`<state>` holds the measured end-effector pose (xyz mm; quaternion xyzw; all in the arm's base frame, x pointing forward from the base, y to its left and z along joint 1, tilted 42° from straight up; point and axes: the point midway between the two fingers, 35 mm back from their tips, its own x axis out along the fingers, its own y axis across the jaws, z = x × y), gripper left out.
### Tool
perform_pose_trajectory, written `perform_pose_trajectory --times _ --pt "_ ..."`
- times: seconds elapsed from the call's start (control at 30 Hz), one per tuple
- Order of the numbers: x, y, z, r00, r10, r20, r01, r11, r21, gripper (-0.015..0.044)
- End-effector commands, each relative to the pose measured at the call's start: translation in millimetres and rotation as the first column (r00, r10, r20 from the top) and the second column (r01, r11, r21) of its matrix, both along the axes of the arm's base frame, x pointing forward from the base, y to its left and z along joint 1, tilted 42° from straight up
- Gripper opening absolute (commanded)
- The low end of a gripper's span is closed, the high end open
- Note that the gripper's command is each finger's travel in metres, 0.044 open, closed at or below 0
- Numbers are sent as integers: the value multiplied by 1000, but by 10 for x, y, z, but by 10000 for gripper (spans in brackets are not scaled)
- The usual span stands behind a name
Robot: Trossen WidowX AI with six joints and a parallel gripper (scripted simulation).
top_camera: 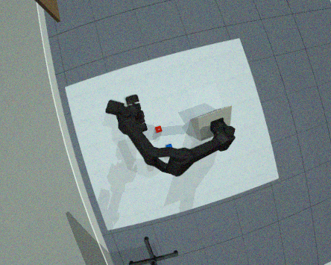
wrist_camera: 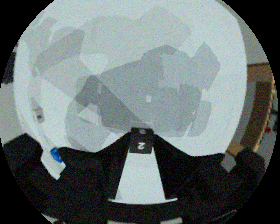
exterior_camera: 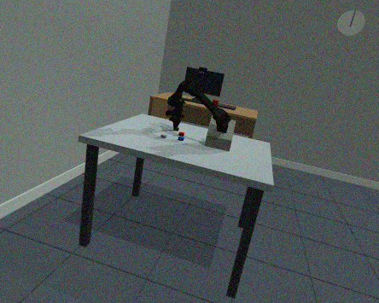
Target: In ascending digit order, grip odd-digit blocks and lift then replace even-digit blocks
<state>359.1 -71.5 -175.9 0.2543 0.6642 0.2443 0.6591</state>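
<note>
A black block with an upside-down white 2 stands between the fingertips in the wrist view. My gripper is shut on it, low at the table; any gap beneath the block is too small to tell. A red block lies near the gripper, hidden in the wrist view. A blue block is partly covered by the arm in the top view. A grey block lies apart from the others. The digits on the red, blue and grey blocks are not readable.
A beige box-shaped block stands on the white table by the arm's base. The arm arches over the table. A wooden desk with a monitor is behind the table.
</note>
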Motion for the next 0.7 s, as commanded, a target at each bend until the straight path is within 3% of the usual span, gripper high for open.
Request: perform_pose_trajectory --times 0.0,0.67 --pt "-9 11 -7 1000 -5 -5 5 1000 4 120" --pt "-8 -91 105 1000 -5 -5 5 1000 3 120"
